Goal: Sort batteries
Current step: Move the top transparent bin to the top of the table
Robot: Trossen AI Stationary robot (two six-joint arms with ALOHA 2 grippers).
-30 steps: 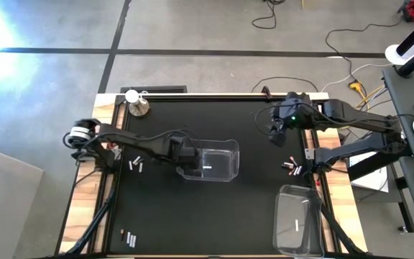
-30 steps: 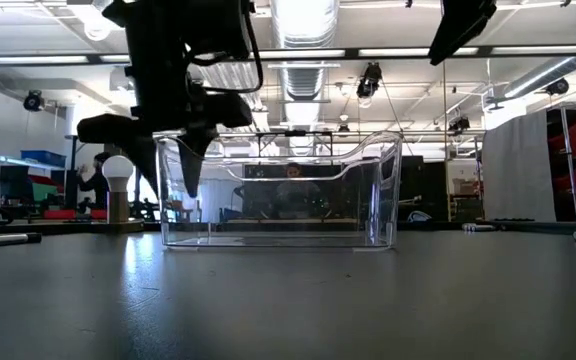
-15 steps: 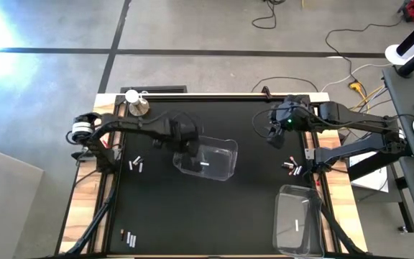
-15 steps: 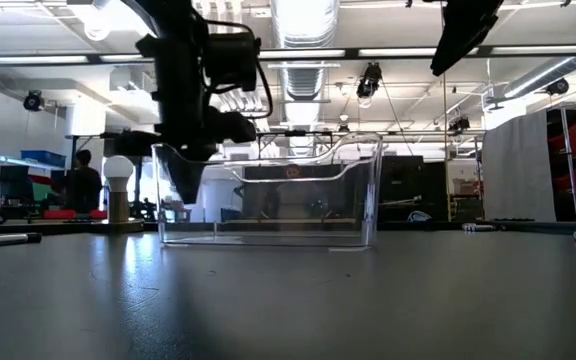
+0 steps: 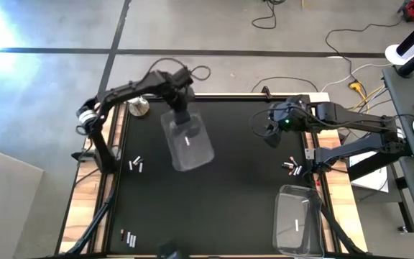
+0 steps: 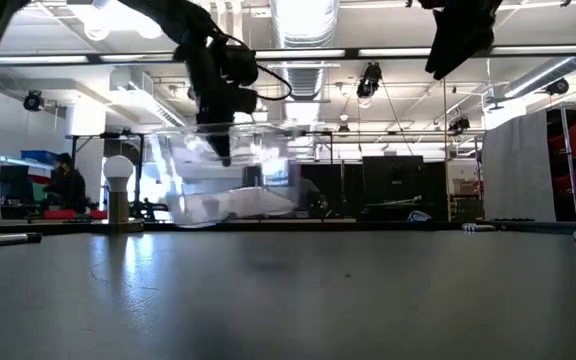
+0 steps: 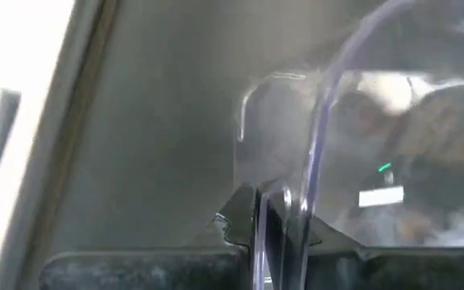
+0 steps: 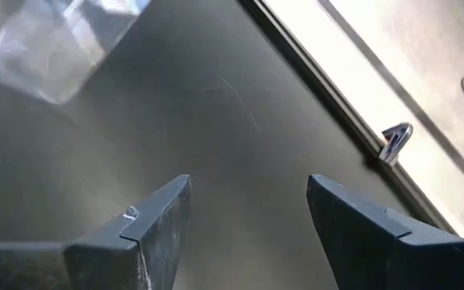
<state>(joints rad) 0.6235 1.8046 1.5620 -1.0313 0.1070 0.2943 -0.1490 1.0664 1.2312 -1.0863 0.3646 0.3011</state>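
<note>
Lifted off the table [image 5: 221, 208] since earlier, clear bin [image 5: 189, 142] hangs clenched in left claw [image 5: 180, 117]; right claw [image 8: 248, 217] released

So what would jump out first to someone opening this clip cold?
The clear bin, lifted off the black table and tilted, its rim pinched in the shut left gripper near the table's far edge. The right gripper hangs open and empty at the far right, while batteries lie scattered below.

Clear glossy plastic bin [image 5: 187, 142], matt black table mat [image 5: 228, 208], pale wood table edge [image 5: 85, 208], silvery metal knob [image 5: 138, 106]
</note>
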